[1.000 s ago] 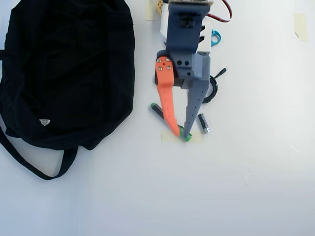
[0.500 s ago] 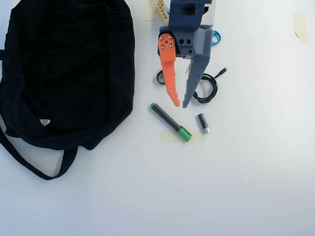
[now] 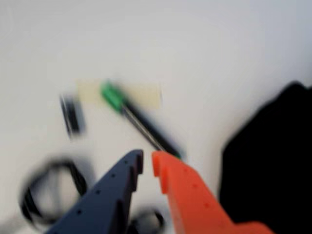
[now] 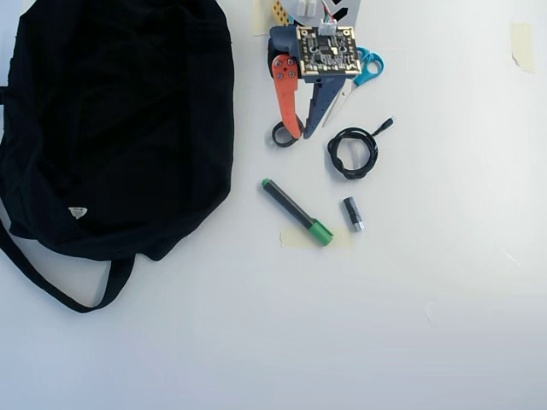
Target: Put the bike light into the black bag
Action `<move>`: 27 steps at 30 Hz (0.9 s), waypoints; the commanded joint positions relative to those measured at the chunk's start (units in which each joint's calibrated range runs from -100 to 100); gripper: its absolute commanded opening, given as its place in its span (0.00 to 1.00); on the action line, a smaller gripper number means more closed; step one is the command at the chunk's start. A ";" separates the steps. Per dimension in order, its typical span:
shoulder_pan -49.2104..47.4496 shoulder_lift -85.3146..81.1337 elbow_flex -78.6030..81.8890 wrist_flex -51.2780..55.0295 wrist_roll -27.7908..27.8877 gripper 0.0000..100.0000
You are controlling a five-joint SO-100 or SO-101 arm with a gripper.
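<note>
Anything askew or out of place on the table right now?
Nothing spilled or damaged. The green-capped marker lies diagonally with its cap on a tape patch. The bike light sits partly under the gripper, outside the black bag.

The claw point(image 4: 302, 135) half covers the bike light point(image 4: 280, 135) (wrist view wholly motion-blurred).

In your overhead view, the bag point(image 4: 120, 128) lies left; the marker point(image 4: 296, 212) sits between it and the battery point(image 4: 353, 214), with the coiled cable point(image 4: 353, 152) behind.
</note>
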State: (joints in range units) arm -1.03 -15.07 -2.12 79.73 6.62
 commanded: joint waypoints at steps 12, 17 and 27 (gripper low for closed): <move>3.65 -1.78 -0.48 8.90 17.40 0.02; 6.04 -1.03 -0.12 11.05 20.39 0.02; 7.76 -0.87 9.58 9.84 21.80 0.02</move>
State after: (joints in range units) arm 6.69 -15.15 5.97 90.30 27.08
